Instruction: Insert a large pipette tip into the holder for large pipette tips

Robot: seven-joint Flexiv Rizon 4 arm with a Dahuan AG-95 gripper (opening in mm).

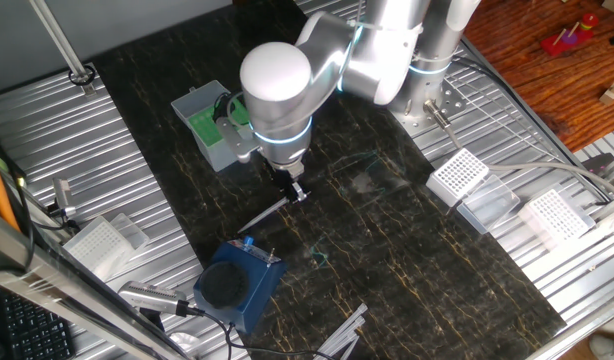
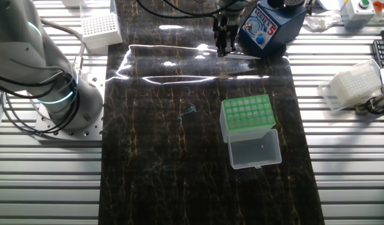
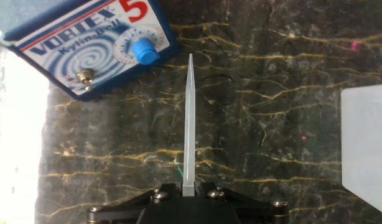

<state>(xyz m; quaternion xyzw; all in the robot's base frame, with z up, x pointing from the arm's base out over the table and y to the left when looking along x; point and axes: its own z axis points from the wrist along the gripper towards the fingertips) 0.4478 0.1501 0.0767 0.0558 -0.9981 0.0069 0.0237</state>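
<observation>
**Ana:** Dark marbled matting [image 2: 179,156] covers the middle of the ribbed metal table [image 2: 348,175]. What can't you make out?

**Ben:** From one fixed view the arm's white elbow [image 1: 277,75] covers part of the green-topped tip holder [image 1: 209,125]; only its left end and some green show. The gripper [image 1: 295,190] there is a small dark shape under the wrist, so its fingers are hard to read. In the other fixed view glare streaks the mat right beside the gripper [image 2: 222,44], and the tip is only a faint sliver.

**Ana:** And the hand view?

**Ben:** Only the black front of the gripper [image 3: 188,190] shows at the bottom edge. A pale translucent slab on the right is cut off by the frame; I can't tell what it is.

**Ana:** So where is the pipette tip?

**Ben:** The large pipette tip [image 3: 190,118] is clamped at its wide end between the closed fingers and points straight away from the hand, its point near the blue vortex mixer [image 3: 91,46].

**Ana:** And the arm's pose?

**Ben:** It reaches out from its base [image 2: 54,106], wrist bent down over the mat, the tip [image 1: 262,216] slanting low toward the mixer [image 1: 237,283]. The holder [image 2: 247,115], lid open, sits well apart from the gripper.
</observation>
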